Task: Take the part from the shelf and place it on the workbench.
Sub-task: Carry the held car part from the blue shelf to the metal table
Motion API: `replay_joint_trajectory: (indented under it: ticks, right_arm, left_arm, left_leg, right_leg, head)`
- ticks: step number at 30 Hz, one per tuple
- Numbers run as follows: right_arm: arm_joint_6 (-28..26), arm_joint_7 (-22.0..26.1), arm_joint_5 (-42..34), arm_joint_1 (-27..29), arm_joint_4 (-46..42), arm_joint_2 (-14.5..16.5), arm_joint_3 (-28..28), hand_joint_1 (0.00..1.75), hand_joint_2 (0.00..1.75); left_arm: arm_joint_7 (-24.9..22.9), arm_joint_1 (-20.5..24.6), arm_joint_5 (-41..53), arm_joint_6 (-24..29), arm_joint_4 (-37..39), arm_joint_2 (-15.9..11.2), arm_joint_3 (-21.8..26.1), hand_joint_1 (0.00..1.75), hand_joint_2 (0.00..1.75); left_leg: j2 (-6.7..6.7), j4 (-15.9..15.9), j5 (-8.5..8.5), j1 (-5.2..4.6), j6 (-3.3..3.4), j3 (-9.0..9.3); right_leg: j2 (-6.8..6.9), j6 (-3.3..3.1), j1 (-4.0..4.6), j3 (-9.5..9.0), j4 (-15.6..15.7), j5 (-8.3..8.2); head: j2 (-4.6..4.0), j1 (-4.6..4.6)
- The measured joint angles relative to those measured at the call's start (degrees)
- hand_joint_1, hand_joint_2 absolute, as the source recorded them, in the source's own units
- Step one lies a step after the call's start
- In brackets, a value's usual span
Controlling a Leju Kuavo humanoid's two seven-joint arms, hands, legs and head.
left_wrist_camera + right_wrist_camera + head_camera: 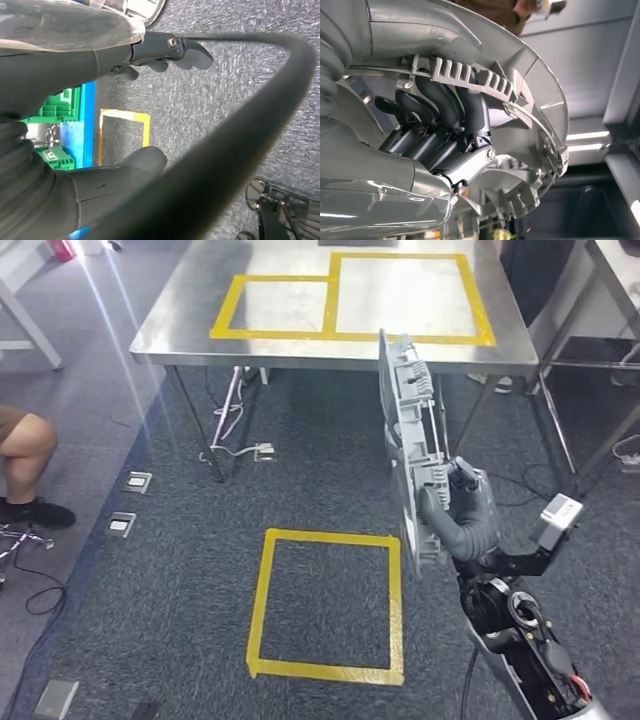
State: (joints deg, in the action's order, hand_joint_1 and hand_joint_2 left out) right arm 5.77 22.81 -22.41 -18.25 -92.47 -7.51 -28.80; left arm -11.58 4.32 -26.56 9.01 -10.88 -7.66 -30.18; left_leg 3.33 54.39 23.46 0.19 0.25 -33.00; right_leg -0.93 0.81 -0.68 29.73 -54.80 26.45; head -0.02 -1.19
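A grey part (411, 455) is held upright in the right hand (460, 515) at right of frame, fingers (444, 105) curled through its ribs. The left hand (113, 115) hangs released. The carry is judged underway; the steel surface (302, 345) above must be approached next.

The part (411, 445) in my right hand (460, 510) looks like matt grey moulded plastic, ribbed and ridged, with thin metal-looking rods along it. My right hand's fingers (433, 105) are dark, smooth and slightly glossy, and its cover is grey ribbed rubber-like material. My left hand (113, 175) shows the same smooth dark finish. The worktop (189, 310) is brushed metal with a dull sheen, marked with glossy yellow tape (330, 302). The floor (189, 570) is rough, dark carpet.
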Motion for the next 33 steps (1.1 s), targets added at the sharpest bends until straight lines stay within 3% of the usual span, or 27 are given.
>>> replay_joint_trajectory:
  ticks: [9,16,33]
  right_arm:
    - [-0.5,0.0,0.1,1.9,-1.4,-0.3,2.5,1.75,1.75]
    - [-0.6,-0.3,0.1,2.5,-1.5,-0.7,3.2,1.75,1.75]
    - [-0.8,-0.5,-0.1,3.0,-1.5,-0.8,3.1,1.75,1.75]
  left_arm:
    - [1.1,-0.1,0.0,-1.0,0.0,-0.2,0.0,0.0,1.75]
    - [0.0,0.0,-0.1,-1.7,0.0,0.1,0.0,0.0,1.75]
    - [0.3,0.0,0.0,-1.8,0.0,0.2,0.0,0.0,1.75]
  left_leg:
    - [-0.1,-0.8,-0.37,0.25,-0.6,0.33]
    - [-0.11,-0.8,-0.26,0.23,-1.05,0.32]
    - [-0.11,-0.8,-0.22,0.12,-1.01,0.3]
  right_leg:
    - [-0.09,-0.51,0.33,0.07,-0.1,-0.02]
    - [-0.07,-0.65,0.3,0.02,0.0,0.07]
    - [-0.06,-0.63,0.17,-0.07,0.2,0.07]
  head:
    - [-0.01,1.4]
    - [-0.01,1.48]
    - [-0.01,1.52]
